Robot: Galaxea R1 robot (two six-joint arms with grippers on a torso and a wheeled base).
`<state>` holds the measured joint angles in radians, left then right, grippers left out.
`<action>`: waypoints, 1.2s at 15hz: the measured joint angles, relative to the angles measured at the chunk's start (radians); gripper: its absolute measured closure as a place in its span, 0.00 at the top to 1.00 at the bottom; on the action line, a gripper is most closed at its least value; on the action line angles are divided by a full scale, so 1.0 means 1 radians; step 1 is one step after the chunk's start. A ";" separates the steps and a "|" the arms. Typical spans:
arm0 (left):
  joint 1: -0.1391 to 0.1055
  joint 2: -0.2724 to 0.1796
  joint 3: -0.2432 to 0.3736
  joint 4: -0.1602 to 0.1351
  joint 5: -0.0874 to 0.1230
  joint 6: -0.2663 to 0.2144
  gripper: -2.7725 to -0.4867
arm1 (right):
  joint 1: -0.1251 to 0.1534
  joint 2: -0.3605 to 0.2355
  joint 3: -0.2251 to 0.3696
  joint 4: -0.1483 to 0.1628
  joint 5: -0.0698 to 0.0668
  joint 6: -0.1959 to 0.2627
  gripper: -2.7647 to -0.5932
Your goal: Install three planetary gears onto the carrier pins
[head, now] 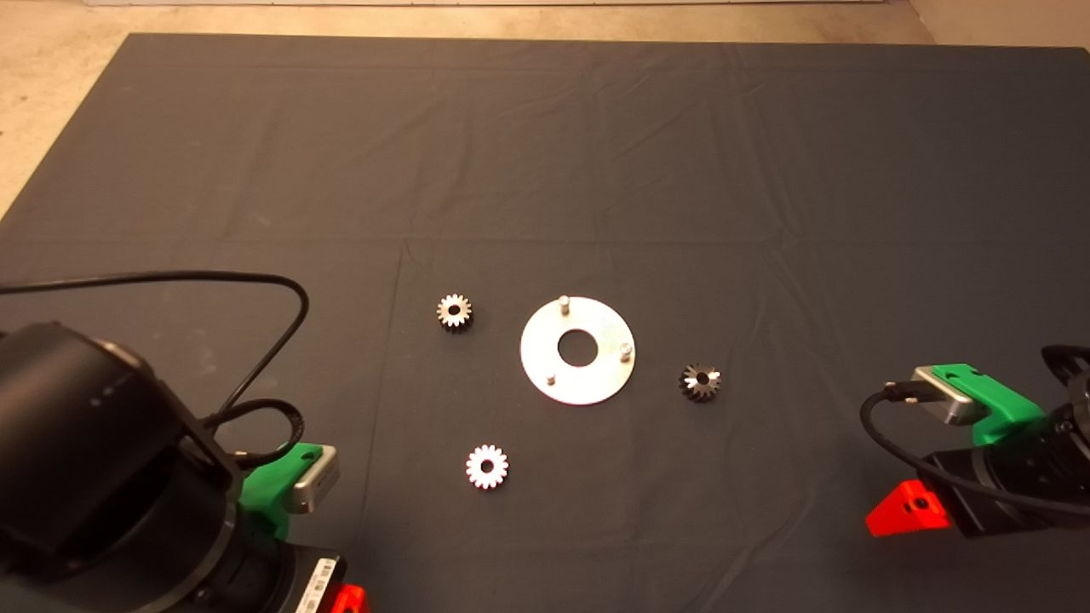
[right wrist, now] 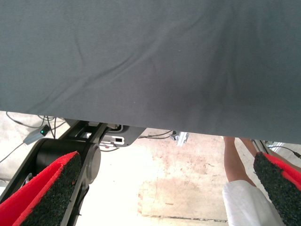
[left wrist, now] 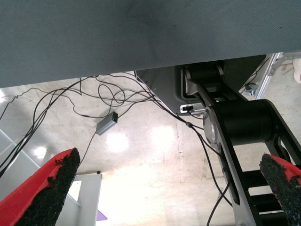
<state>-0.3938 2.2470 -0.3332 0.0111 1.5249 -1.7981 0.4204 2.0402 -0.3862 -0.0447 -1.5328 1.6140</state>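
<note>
While both sets of fingers are spread wide with nothing between the pads, no gear can be said to be held. The left gripper (left wrist: pixel 164 188) is parked at the lower left edge of the mat (head: pixel 596 153), the right gripper (right wrist: pixel 164 188) at the lower right edge; both wrist cameras are aimed past the mat edge at the floor, where cables and a person's leg (right wrist: pixel 235 165) are seen. All three pins (head: pixel 563 301) (head: pixel 626 350) (head: pixel 551 379) are found bare on the disc (head: pixel 545 345), which lies flat near mid-mat. Three gears are laid flat around it, well apart from it: one (head: pixel 454 311) to the left, one (head: pixel 487 466) nearer the robot, one (head: pixel 700 380) to the right. This spacing is judged to leave room for approach from either side. Installation is judged not yet begun.
</note>
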 joint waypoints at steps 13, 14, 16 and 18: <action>0.001 0.174 -0.586 0.058 0.002 0.281 1.00 | -0.002 0.013 0.000 0.000 -0.001 0.000 0.98; 0.003 0.228 -0.653 0.070 0.002 0.302 1.00 | -0.002 0.020 0.000 0.000 0.000 0.000 0.98; 0.014 0.327 -0.773 0.083 -0.008 0.351 1.00 | -0.003 0.032 0.000 0.000 0.000 0.000 0.98; 0.020 0.368 -0.882 0.087 -0.008 0.403 1.00 | -0.003 0.032 0.000 0.000 -0.001 0.000 0.98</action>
<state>-0.3738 2.6145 -1.2157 0.0977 1.5168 -1.3952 0.4179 2.0726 -0.3857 -0.0443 -1.5336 1.6140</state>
